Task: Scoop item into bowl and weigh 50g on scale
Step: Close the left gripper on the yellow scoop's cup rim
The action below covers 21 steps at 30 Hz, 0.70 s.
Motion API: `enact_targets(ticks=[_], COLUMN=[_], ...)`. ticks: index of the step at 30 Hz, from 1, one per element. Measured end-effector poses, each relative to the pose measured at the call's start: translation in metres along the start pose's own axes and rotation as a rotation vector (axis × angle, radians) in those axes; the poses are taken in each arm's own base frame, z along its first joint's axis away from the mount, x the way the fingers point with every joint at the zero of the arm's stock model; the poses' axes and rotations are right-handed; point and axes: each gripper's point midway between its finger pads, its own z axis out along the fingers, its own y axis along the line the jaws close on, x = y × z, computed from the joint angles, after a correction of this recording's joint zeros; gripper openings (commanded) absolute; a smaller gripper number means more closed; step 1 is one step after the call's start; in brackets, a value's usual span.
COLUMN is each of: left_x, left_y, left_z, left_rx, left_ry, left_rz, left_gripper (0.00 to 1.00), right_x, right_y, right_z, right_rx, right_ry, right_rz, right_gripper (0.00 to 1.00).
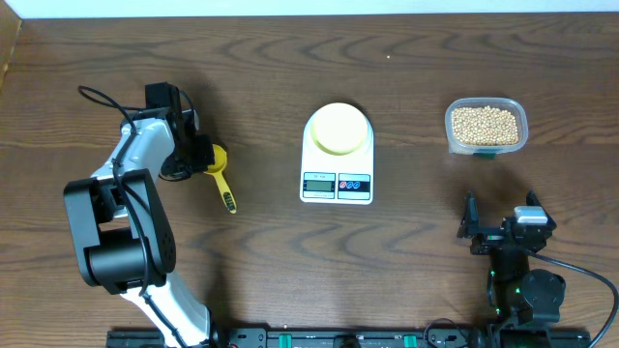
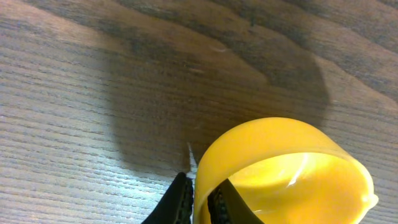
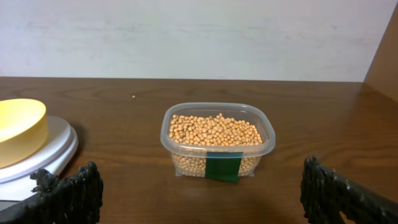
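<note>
Bright yellow plastic scoop clamped at its rim by the left hand on the dark wooden worktop, right hand spread wide, nothing held

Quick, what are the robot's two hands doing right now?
Left gripper: closed on the bright yellow plastic scoop, at its rim.
Right gripper: open, holding nothing.

Light: moderate, even, from overhead (warm cast on the wood) | Shadows: broad soft-edged patch on the table beyond the scoop, left wrist view; thin one under the tub | Glare: white streak inside scoop cup | Exposure: bowl slightly washed out overhead | Focus: right wrist foreground blurred, wood grain sharp
</note>
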Motion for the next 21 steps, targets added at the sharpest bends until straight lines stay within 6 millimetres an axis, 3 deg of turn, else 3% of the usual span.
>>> enact_targets(ticks=[4,21], left_x=[0.0,-0.002], left_y=[0.0001,-0.0001], left_z=[0.0,0.0], left_rx=[0.0,0.001], left_ry=[0.0,-0.008], left_rz=[0.0,0.0], left_gripper=[0.08,0.08], right_x=[0.0,0.0], right_y=[0.0,0.0], right_z=[0.0,0.0], right_rx=[0.0,0.0], right_ry=[0.0,0.0], right_rz=[0.0,0.0], right_gripper=[0.99,0.99])
